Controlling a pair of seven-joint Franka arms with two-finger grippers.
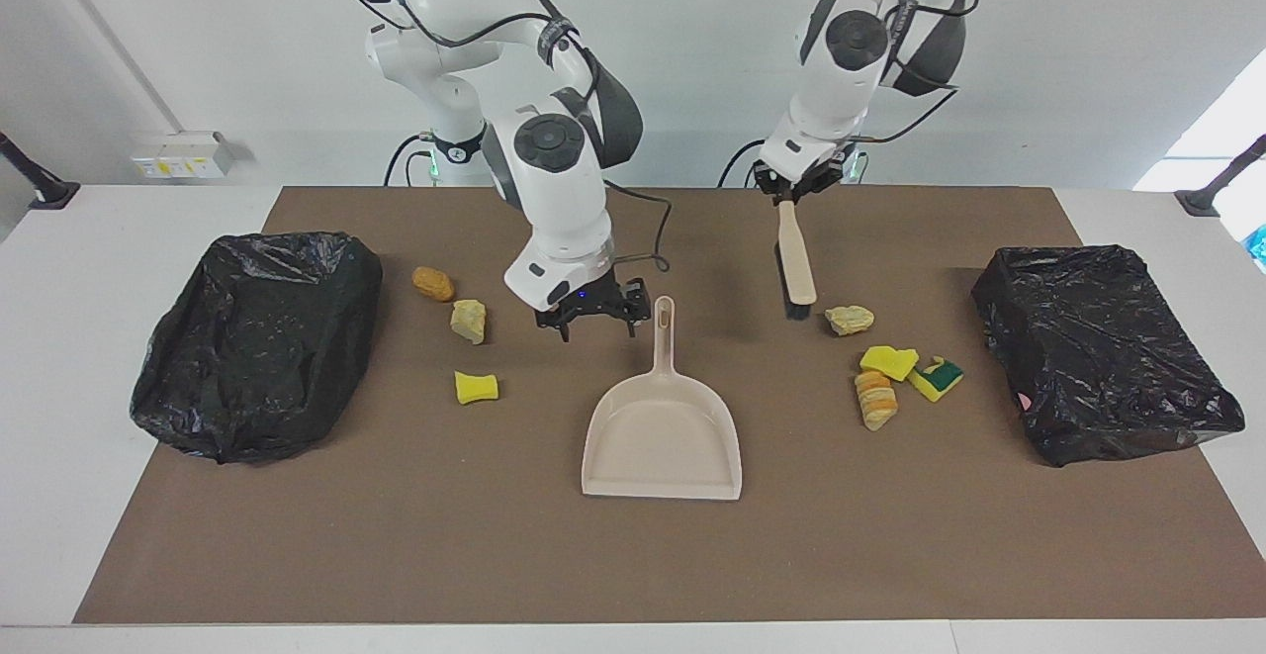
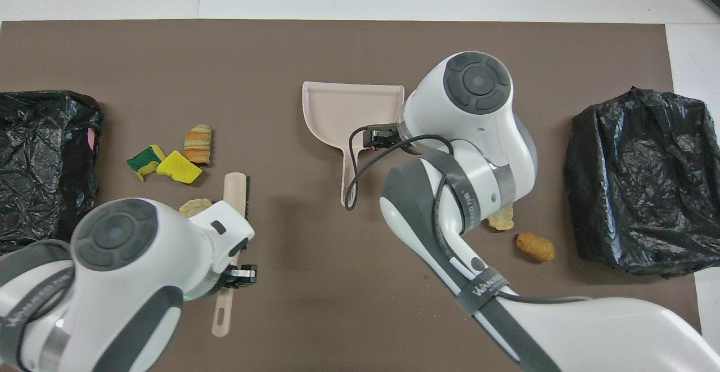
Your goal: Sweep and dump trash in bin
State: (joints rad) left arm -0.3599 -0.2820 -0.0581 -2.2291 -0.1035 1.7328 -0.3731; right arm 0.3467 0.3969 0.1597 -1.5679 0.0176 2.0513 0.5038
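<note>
Bright, even overhead light; soft short shadows, sharp focus, no glare.

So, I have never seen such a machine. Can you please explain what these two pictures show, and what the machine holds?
These are two white robot arms at one table. One picture faces them from across the table; the other looks down from above their own end, so sides appear swapped.

A brown mat covers the table. On it lies a beige dustpan, with a bin lined in black plastic at the right arm's end and another at the left arm's end. Small scraps of trash lie in two groups: sponge and bread-like pieces near the left arm's bin, three more near the right arm's bin.

The left end effector is shut on the handle of a beige brush, its bristles beside a pale scrap. The right end effector is open and empty, high above the dustpan.
</note>
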